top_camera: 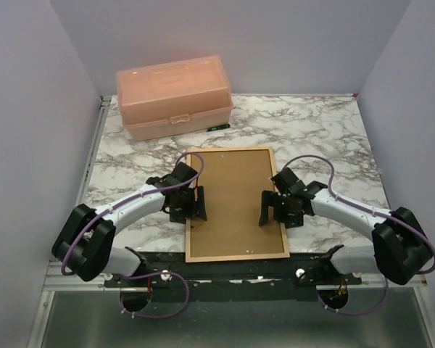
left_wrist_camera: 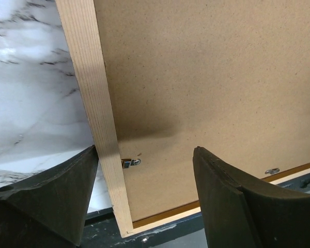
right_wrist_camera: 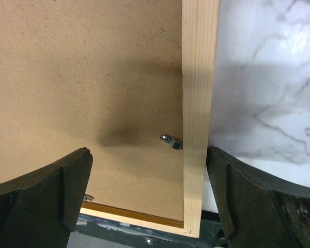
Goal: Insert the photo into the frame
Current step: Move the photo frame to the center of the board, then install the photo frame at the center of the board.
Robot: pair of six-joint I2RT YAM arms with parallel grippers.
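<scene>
- Lying flat near the front edge of the marble table (top_camera: 326,138), the frame (top_camera: 237,257) has its back up, with a brown backing board (top_camera: 232,203) inside it.
- Left fingers (left_wrist_camera: 57,196) stand apart, either side of the frame's left rail.
- Right fingers (right_wrist_camera: 248,196) stand wide apart, either side of its right rail.

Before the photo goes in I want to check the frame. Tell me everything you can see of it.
The frame is a thin rectangle of pale, grained wood with an orange-brown strip inside its near rail. It lies flat, back up, on the marble table between the arms. A brown board fills it, with small metal clips at the rails. The open left fingers and right fingers straddle its long rails; contact cannot be told.
</scene>
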